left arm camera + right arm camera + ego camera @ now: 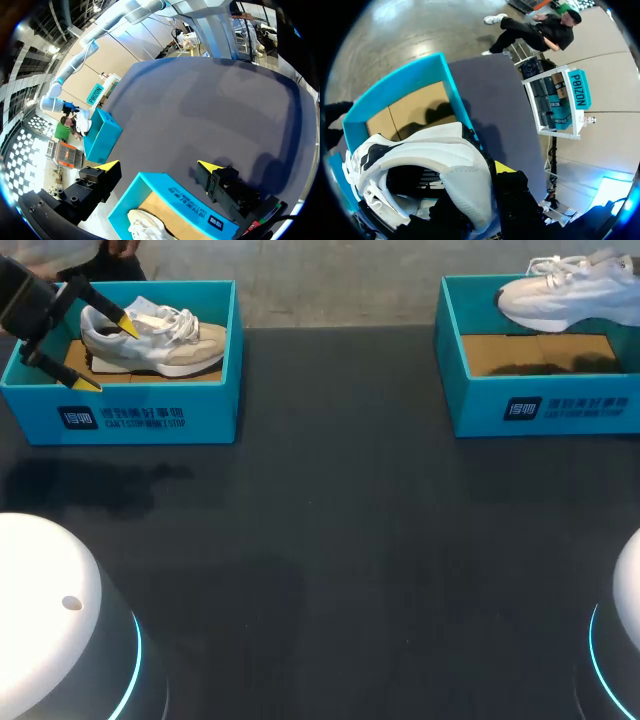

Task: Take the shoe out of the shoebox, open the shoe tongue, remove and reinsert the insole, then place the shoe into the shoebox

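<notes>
A beige and white shoe (160,340) lies in the left teal shoebox (150,418). My left gripper (108,354) hangs open over its heel end, one yellow tip above the shoe and one at the box's front wall. In the left wrist view that gripper (159,166) stands wide open above the box rim (172,192), with the shoe (145,225) below it. A white shoe (570,292) hangs above the right shoebox (540,405). My right gripper (480,185) is shut on the heel wall of this white shoe (435,150), above the box (415,77). In the head view the right gripper is out of sight.
The black tabletop (340,540) stretches between the two boxes and toward the front. Brown cardboard (535,350) lines the right box's floor, with the shoe's shadow on it. Two white arm bases (50,620) stand at the front corners.
</notes>
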`<action>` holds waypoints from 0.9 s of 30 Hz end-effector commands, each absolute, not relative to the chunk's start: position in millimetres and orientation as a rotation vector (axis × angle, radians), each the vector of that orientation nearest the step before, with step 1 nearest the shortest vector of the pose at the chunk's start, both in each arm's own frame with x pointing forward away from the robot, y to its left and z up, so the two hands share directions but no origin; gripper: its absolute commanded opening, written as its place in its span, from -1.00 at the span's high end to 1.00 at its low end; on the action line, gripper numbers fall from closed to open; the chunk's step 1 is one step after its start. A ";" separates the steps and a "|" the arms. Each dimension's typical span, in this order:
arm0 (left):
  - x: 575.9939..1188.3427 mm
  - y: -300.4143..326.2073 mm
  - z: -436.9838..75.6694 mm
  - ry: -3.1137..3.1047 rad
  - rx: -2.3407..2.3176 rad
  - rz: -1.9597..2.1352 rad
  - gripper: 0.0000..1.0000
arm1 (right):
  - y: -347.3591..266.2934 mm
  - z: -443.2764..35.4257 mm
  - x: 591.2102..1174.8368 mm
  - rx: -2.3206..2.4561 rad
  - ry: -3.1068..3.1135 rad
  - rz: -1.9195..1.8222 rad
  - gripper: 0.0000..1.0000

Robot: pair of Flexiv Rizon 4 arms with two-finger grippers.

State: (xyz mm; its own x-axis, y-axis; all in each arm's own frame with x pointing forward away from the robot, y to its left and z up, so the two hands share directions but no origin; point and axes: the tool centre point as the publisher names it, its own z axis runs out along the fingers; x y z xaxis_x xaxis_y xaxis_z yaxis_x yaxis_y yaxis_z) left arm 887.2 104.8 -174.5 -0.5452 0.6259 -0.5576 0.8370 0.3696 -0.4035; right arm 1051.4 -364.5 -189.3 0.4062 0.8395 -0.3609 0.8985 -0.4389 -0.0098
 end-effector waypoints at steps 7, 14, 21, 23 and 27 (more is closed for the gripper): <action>886.6 105.1 -174.0 2.327 1.289 -0.956 -1.00 | -366.1 -208.6 1048.3 2.513 1.449 -0.373 1.00; 886.6 105.1 -174.0 2.327 1.289 -0.956 -1.00 | -353.5 -226.0 1051.9 2.506 1.450 -0.352 1.00; 886.6 105.1 -174.0 2.327 1.289 -0.956 -1.00 | -347.1 -241.6 1058.2 2.507 1.435 -0.316 1.00; 886.6 105.1 -174.0 2.327 1.289 -0.956 -1.00 | -345.9 -246.3 1059.7 2.506 1.432 -0.313 1.00; 886.6 105.1 -174.0 2.327 1.289 -0.956 -1.00 | -344.3 -256.9 1061.3 2.490 1.431 -0.318 1.00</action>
State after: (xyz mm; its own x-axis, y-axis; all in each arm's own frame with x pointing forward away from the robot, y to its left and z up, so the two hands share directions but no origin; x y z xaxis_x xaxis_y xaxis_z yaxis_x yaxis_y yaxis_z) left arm 887.1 104.8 -174.5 -0.5452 0.6260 -0.5576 0.8370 0.3695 -0.4035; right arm 1059.9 -346.2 -251.1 0.4915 0.8131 -0.3119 0.8683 -0.4849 0.1042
